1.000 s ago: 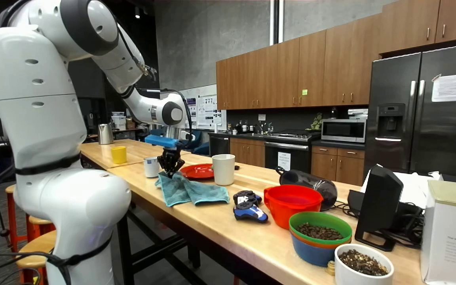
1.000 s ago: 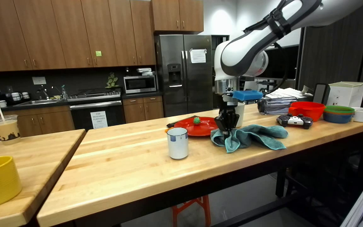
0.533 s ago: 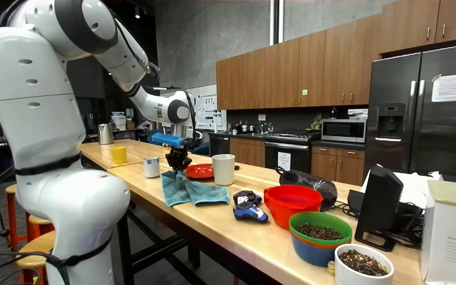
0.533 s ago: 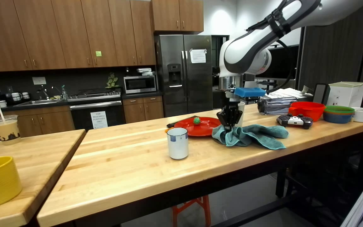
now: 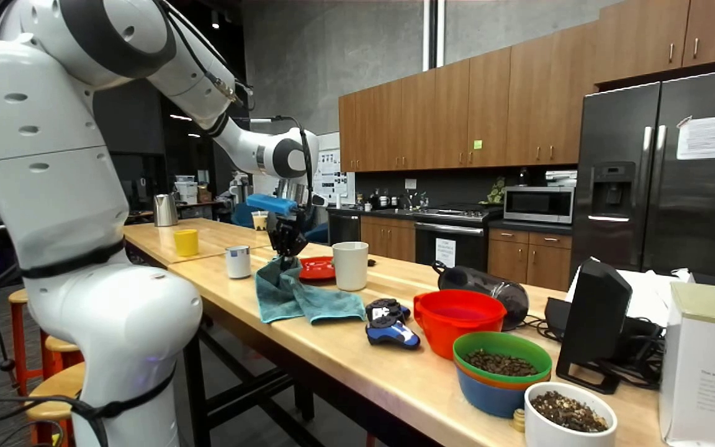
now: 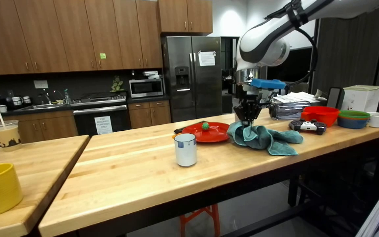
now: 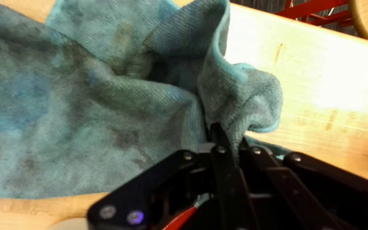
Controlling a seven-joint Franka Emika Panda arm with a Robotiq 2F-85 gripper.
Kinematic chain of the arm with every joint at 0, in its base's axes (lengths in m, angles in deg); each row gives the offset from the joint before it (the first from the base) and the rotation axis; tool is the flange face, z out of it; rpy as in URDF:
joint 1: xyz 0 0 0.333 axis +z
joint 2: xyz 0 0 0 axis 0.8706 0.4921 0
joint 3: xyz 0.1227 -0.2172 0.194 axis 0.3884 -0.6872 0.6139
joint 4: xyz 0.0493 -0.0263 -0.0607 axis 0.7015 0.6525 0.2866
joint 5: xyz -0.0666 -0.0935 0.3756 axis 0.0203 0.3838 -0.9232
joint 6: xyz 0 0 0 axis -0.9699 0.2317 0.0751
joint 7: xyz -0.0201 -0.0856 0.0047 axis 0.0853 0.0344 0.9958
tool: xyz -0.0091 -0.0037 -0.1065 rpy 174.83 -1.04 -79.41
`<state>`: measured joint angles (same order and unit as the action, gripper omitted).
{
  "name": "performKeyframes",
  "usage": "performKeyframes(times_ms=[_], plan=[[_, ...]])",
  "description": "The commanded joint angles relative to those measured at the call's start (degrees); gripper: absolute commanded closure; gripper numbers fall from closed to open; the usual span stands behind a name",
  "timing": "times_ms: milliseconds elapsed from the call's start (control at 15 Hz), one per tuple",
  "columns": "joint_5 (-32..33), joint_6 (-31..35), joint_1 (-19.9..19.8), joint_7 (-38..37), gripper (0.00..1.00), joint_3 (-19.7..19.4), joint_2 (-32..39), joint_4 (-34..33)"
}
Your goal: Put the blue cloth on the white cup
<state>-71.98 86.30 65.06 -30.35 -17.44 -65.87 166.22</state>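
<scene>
The blue cloth (image 5: 301, 301) is a crumpled teal towel. It also shows in an exterior view (image 6: 268, 140) and in the wrist view (image 7: 107, 121). My gripper (image 5: 286, 262) is shut on one end of it, pinching a fold between the fingertips (image 7: 230, 137). That end is raised a little; the rest lies on the table. A tall plain white cup (image 5: 350, 267) stands beside the cloth, apart from the gripper; in an exterior view it is mostly hidden behind the gripper (image 6: 246, 123). A smaller white cup with blue patches (image 6: 185, 151) stands upright on the cloth's other side.
A red plate (image 6: 196, 130) with a green ball lies behind the cloth. Game controllers (image 5: 388, 323), a red bowl (image 5: 457, 316), stacked bowls (image 5: 500, 397) and a dark clear pitcher (image 5: 488, 288) stand farther along. The table's front edge (image 6: 209, 182) runs near the cloth.
My gripper has moved towards the tall white cup and controllers and risen slightly. The held end of the cloth has come along and lifted; its far end has shifted only slightly.
</scene>
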Motion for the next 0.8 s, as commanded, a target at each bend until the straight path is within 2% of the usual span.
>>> performKeyframes(times_ms=[0, 467, 733], plan=[[-0.01, -4.96, -1.11, -1.15, 0.98, -0.79, -1.65, -2.92], [1.06, -6.10, -3.23, -3.86, 0.98, -1.32, -5.64, -2.48], [1.32, -7.40, -3.05, -4.03, 0.98, -0.78, -5.35, -2.33]])
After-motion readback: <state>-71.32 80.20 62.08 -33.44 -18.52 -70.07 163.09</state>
